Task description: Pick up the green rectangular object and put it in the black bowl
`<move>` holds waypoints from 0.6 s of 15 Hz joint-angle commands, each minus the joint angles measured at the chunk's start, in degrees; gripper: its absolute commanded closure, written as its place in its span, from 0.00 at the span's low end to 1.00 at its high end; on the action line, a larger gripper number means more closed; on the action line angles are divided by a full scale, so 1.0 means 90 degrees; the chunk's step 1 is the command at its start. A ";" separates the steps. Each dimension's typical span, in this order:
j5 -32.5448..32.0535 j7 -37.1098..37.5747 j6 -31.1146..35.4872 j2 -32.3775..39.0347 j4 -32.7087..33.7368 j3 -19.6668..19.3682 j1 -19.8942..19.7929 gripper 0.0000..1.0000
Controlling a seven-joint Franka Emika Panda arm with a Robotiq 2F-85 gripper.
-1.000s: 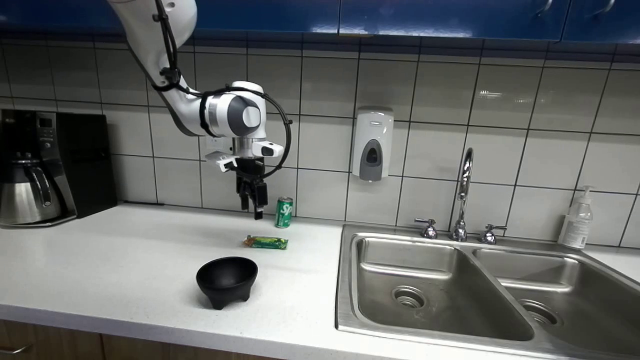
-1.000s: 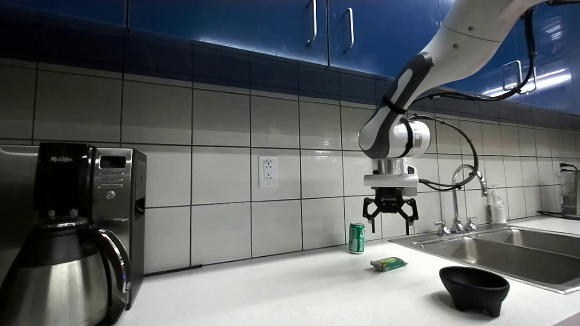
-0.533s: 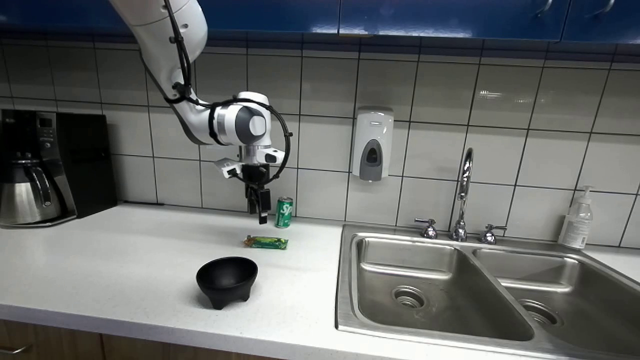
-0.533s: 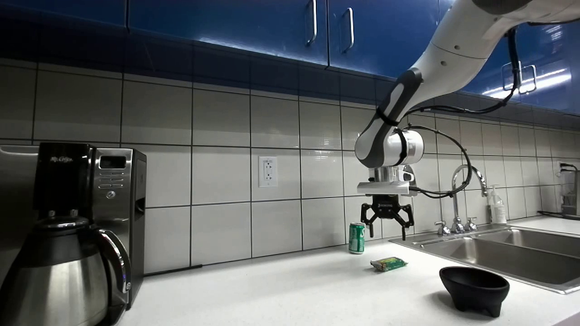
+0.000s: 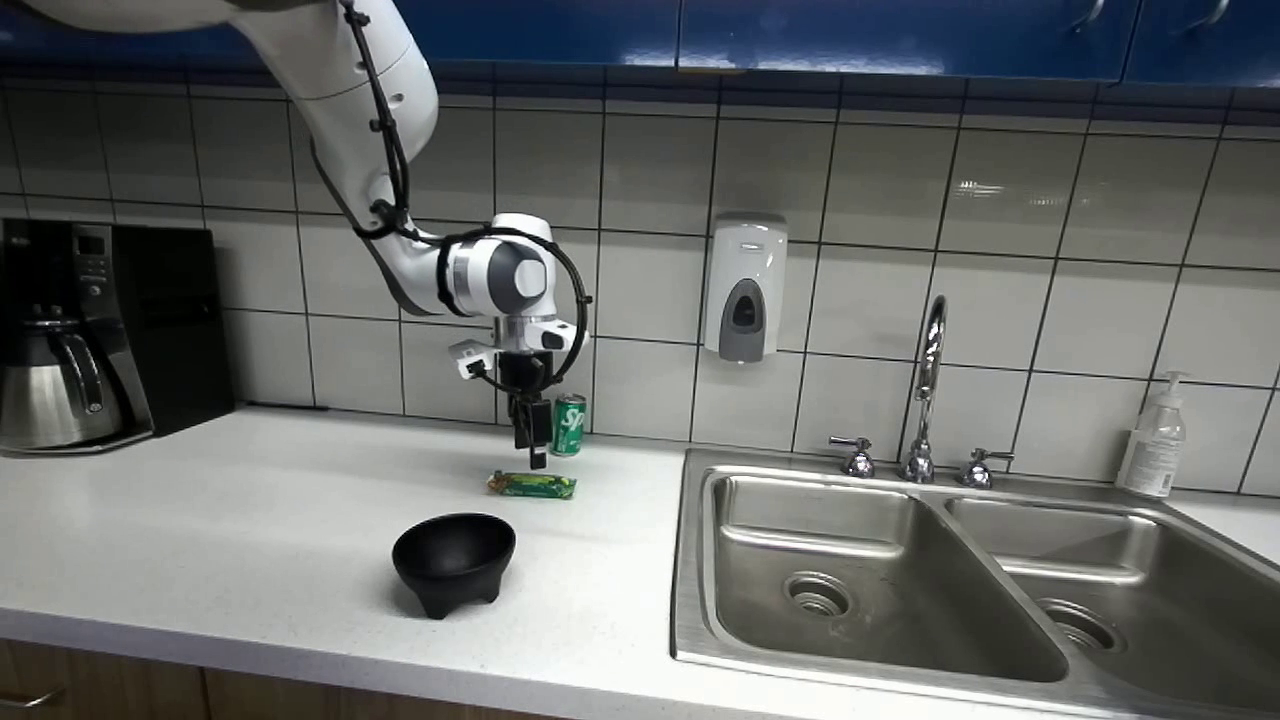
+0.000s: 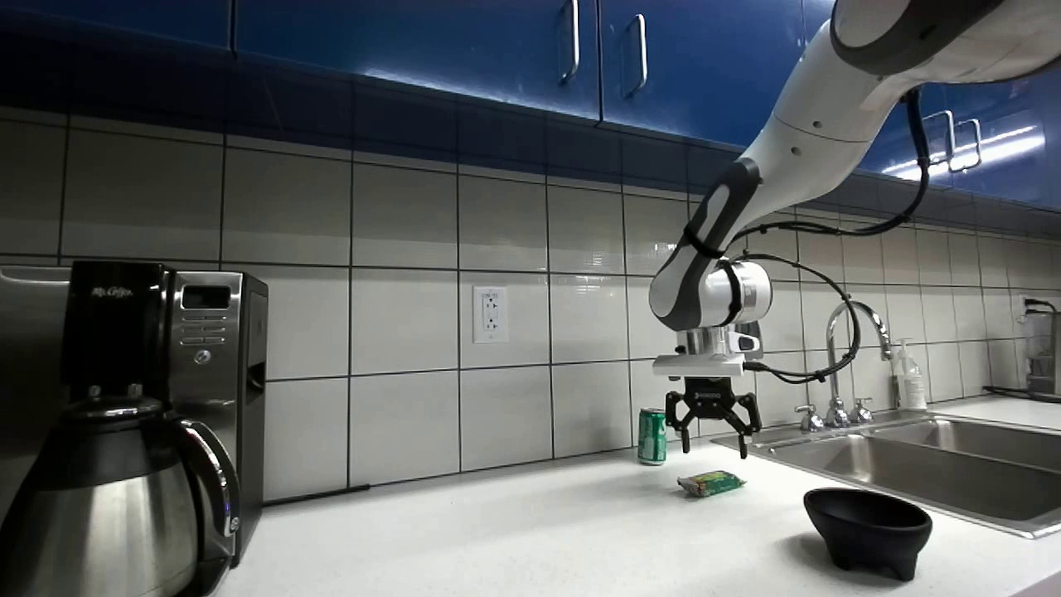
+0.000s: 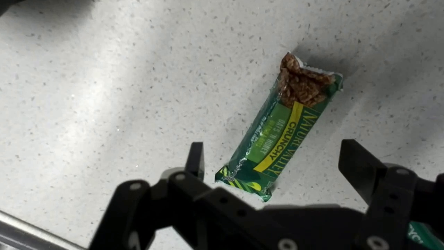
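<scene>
Note the Nature Valley granola bar [image 7: 281, 135] just right of centre in the wrist view, lying beneath the widely parted, empty gripper [image 6: 714, 451]; expect something light, slick-wrapped, rigid yet crumbly, best pinched gently across its width, mid-length.

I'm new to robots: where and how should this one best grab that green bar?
Probably from above, mid-length, squeezing the long sides: the green bar lies flat and narrow. The open gripper might turn slightly first, as the bar slants in the wrist view.
</scene>
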 commanded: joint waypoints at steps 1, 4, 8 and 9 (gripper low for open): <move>0.0119 0.0184 -0.0175 0.0325 0.0430 -0.0105 0.0090 0.00; 0.0106 0.0270 -0.0186 0.0492 0.0568 -0.0127 0.0106 0.00; 0.0102 0.0302 -0.0203 0.0697 0.0692 -0.0149 0.0109 0.00; 0.0096 0.0312 -0.0207 0.0748 0.0719 -0.0162 0.0115 0.00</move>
